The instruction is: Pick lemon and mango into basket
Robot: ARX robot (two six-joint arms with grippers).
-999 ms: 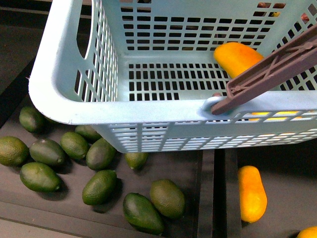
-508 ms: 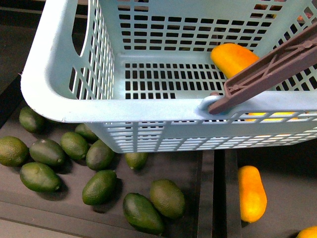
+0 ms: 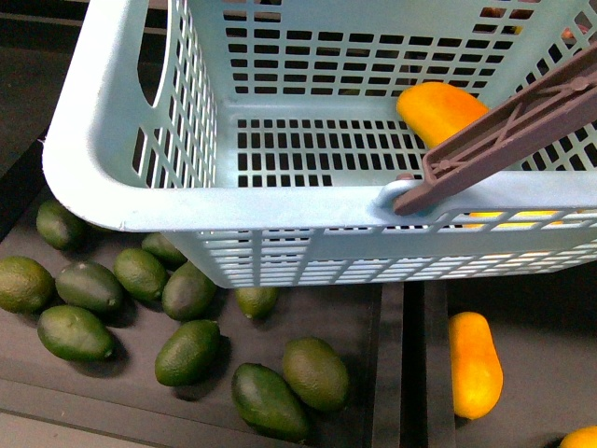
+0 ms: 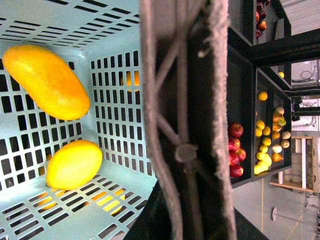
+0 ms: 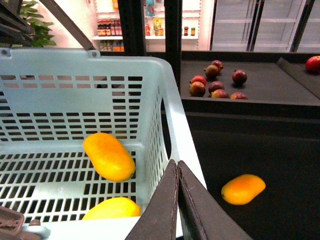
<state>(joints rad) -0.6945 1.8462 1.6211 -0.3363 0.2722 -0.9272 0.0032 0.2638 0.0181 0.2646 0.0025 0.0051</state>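
- Inside the basket (image 5: 170,125), on its slotted floor, lie the mango (image 5: 108,156) and, near it, the plumper lemon (image 5: 111,208); both look already delivered.
- Another yellow-orange fruit (image 5: 243,189) rests outside on the dark shelf (image 5: 280,165).
- Right end effector (image 5: 177,200): fingers pressed together, holding nothing, just above the basket rim.
- Left end effector: its fingers cannot be made out behind the brown handle (image 4: 187,120); its state cannot be told.
- Mango: likely smooth, slippery and fairly heavy, and it bruises; best pinched gently across its narrow middle.
- Lemon: probably lighter and firmer; grip across the belly, not the nubs.
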